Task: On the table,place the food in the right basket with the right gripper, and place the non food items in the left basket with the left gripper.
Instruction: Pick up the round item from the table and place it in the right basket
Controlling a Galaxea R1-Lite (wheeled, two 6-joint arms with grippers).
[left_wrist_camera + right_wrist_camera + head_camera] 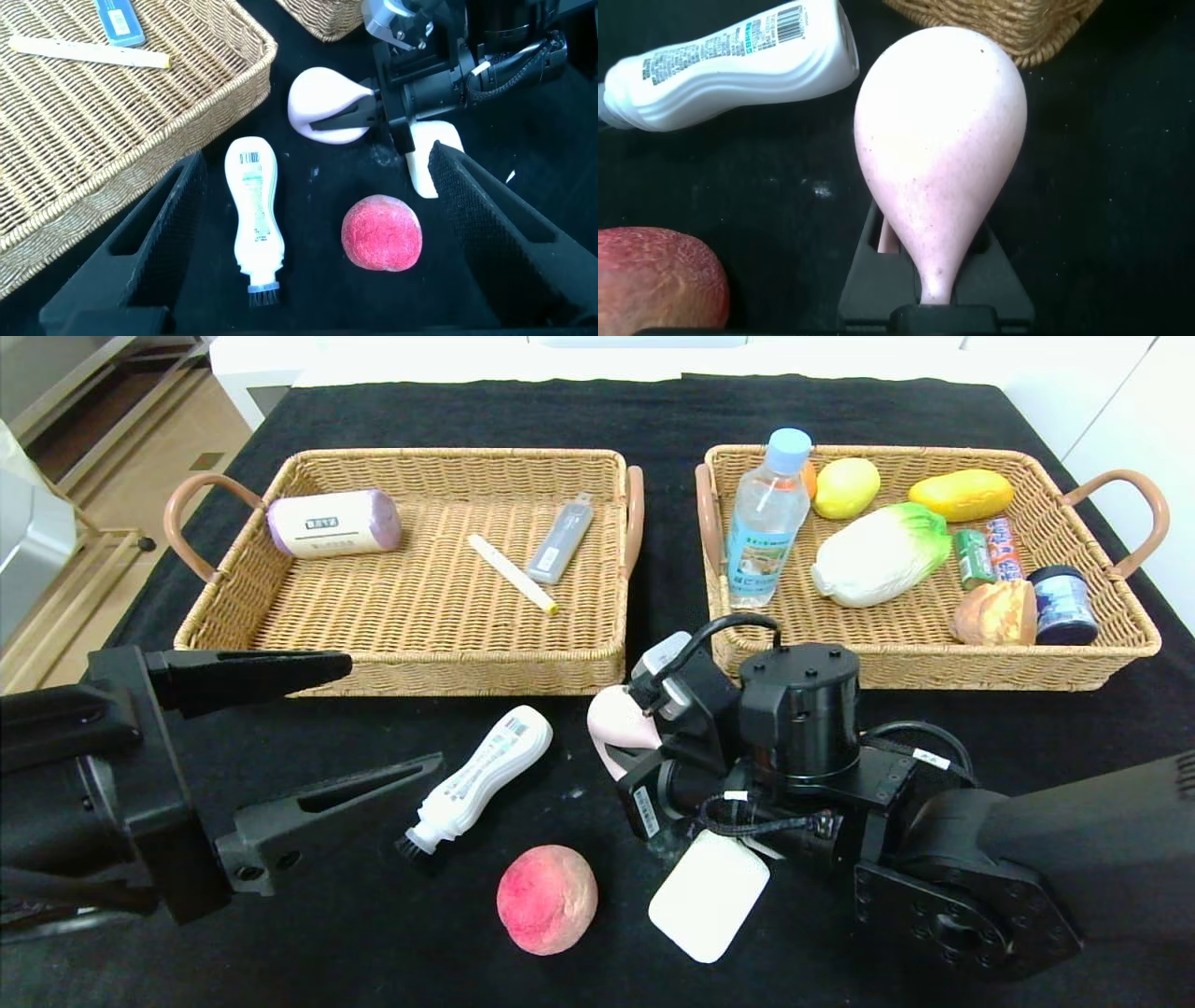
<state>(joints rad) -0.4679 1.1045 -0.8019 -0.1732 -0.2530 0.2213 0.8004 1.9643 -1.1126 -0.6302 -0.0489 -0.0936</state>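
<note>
Since it is food bound for the tan woven right basket [1102,658], the pale pink round bun [618,726], frame centre, sits pinched flat by the right gripper [624,733]; left gripper [308,737] waits spread, lower left.

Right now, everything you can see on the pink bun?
The pale pink bun is smooth, soft-looking and faintly speckled. It is squeezed into a teardrop shape, its narrow end pinched in the shut right gripper. It lies over the black table just in front of the gap between the baskets, between the white brush-tipped bottle and that gripper.
</note>
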